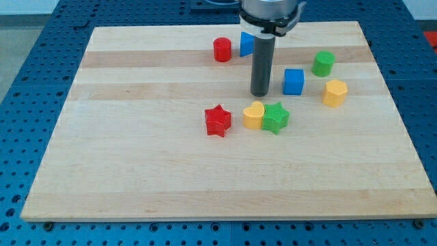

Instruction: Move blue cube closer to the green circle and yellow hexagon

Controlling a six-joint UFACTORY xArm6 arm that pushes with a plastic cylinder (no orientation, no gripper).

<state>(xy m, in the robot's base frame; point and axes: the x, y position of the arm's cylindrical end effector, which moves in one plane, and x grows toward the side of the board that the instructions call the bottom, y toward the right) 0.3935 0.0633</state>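
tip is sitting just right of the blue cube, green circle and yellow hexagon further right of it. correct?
Not quite: my tip is just to the view's left of the blue cube, not its right. The camera view shows it. The rest holds: the green circle and the yellow hexagon lie further to the view's right of the cube.

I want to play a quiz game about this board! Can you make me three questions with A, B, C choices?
1. Where is my tip relative to the blue cube?
A. on the view's left
B. on the view's right
C. on top of it

2. How many red blocks?
A. one
B. two
C. three

3. The yellow heart and green star are:
A. far apart
B. stacked
C. side by side, touching

Answers: 1 A, the rod stands left of the cube. 2 B, a red cylinder and a red star. 3 C, no gap shows.
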